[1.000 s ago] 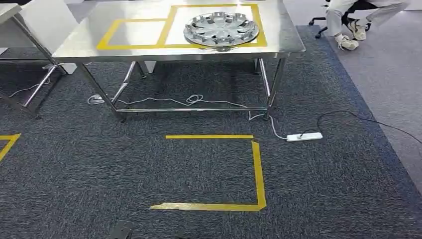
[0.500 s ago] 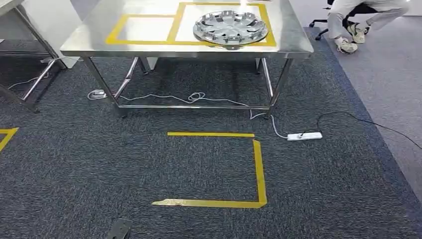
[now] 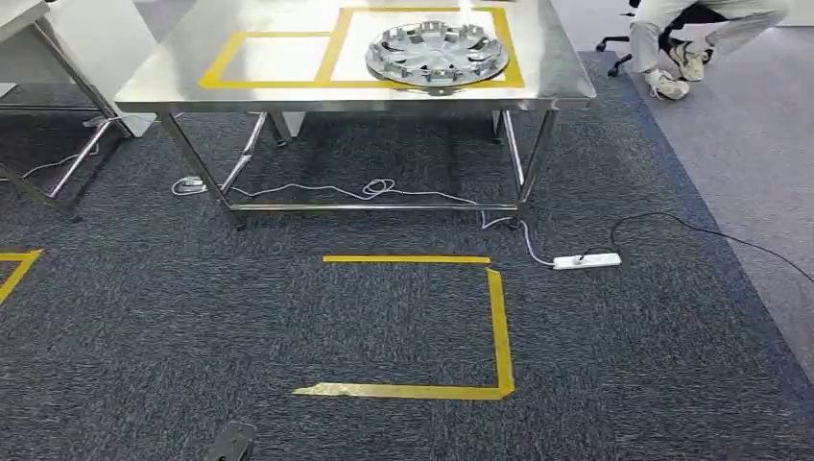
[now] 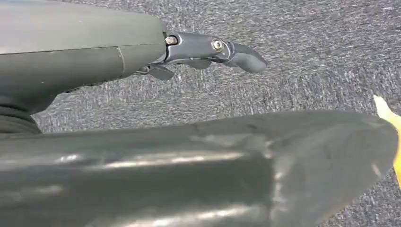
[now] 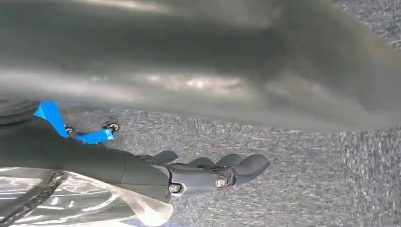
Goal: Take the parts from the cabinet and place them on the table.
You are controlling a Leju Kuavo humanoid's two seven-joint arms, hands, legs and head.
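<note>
One hubcap [image 3: 437,53] lies near the steel table [image 3: 173,82] front edge.

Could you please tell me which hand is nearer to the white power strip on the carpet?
Right, probably. The power strip lies ahead and well to the robot's right. The right hand hangs on that side over carpet, the left hand on the far side.

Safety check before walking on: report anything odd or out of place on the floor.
A white power strip and loose white cable lie on the dark carpet by the steel table's right front leg, a possible trip hazard. The yellow tape outline is missing its left side.
</note>
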